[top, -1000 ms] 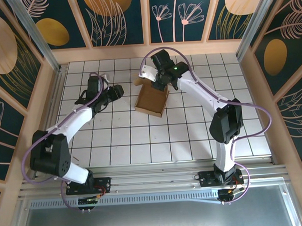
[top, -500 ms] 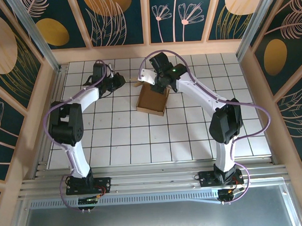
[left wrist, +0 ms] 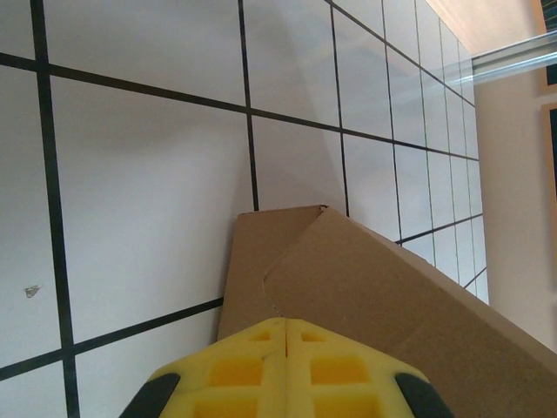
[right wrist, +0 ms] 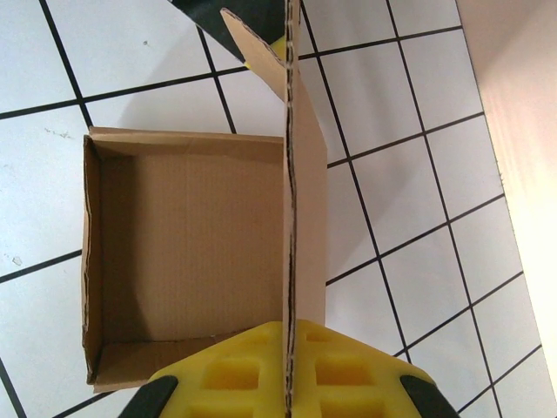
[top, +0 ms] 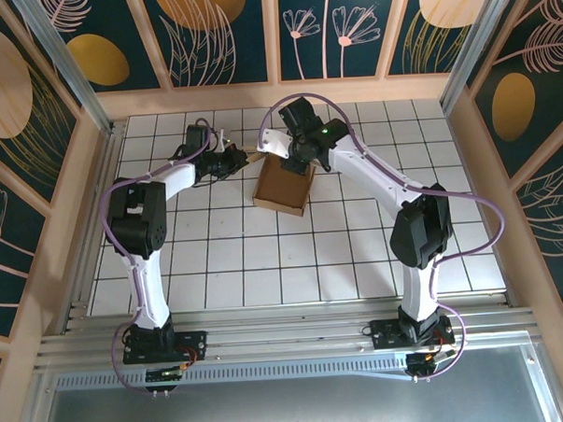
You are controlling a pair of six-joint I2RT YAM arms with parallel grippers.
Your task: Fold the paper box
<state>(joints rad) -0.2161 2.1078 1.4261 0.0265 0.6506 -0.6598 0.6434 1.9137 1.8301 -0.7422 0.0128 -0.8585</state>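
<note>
Left fingers (left wrist: pixel 235 370): moved to the box (right wrist: pixel 200 244) flap (left wrist: pixel 252 261) at 10 o'clock, snapped closed; hold unclear.
Right fingers (right wrist: pixel 231 374): pinched the lid (right wrist: pixel 306 218).
Meaning: flap could be folded next.

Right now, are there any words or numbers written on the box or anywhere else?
None can be read.
The paper box is plain brown cardboard, with no print on the panels that show.
The table has white tiles with black grid lines only.
The walls show painted flowers and leaves, no letters.
</note>
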